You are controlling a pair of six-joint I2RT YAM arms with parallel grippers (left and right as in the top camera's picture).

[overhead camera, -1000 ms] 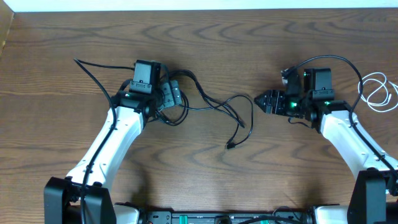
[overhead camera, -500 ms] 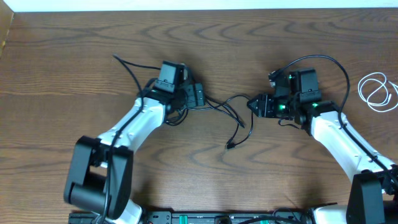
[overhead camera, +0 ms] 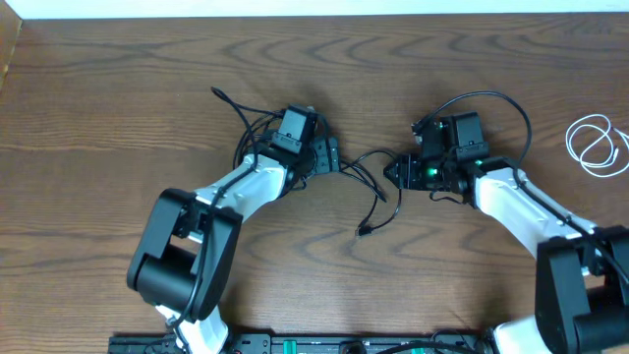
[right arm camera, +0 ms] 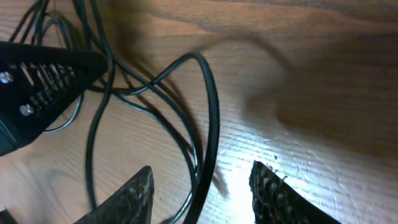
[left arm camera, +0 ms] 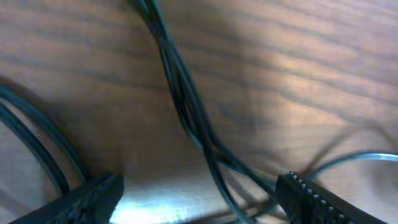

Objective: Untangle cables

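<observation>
Left jaws stand spread astride the black cable's [left arm camera: 186,106] bundled strands, pinching nothing; better to close on one strand only. The tangle lies mid-surface [overhead camera: 98,197]. Right jaws, half spread, straddle a loop [right arm camera: 214,124], empty. White cable [overhead camera: 597,144] lies well apart, far right

Dark brown wood-grain table [overhead camera: 118,118], a pale strip [overhead camera: 295,8] along its far edge.
</observation>
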